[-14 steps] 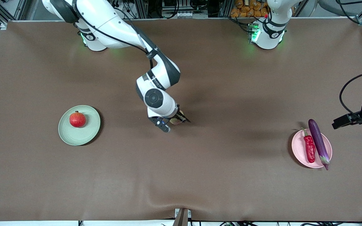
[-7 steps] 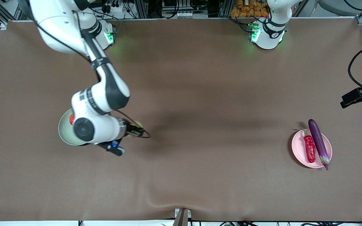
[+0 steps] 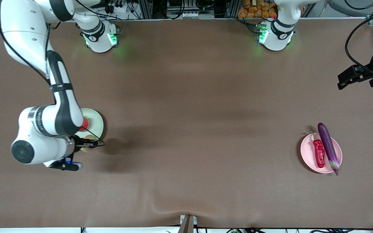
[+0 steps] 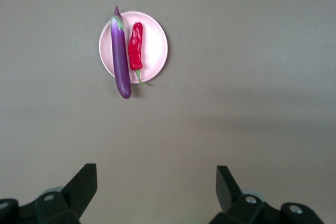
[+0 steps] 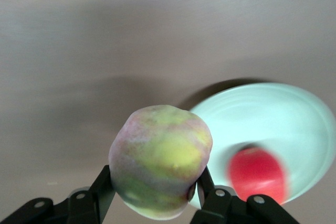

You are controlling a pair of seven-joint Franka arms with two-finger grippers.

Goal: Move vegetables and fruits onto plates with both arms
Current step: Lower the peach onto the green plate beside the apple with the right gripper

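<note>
Right arm: bent low over the right arm's end of the table, wrist horizontal, right gripper (image 5: 152, 192) clamped on the peach (image 5: 160, 160), held in the air at the edge of the green plate (image 3: 96, 120). Pomegranate (image 5: 257, 174) lies on that plate. Left arm: still moving at the left arm's end; left gripper (image 4: 156, 187) raised, fingers apart. Eggplant (image 3: 328, 147) and chili (image 3: 318, 152) lie side by side on the pink plate (image 3: 306, 151).

Right gripper (image 5: 155, 184) clamps the yellowish-pink peach (image 5: 160, 160) between both black fingers (image 5: 102, 187), above the brown table (image 5: 105, 40). Pale green plate (image 5: 273, 124) lies at three o'clock of the peach, carrying the blurred red pomegranate (image 5: 257, 174).
</note>
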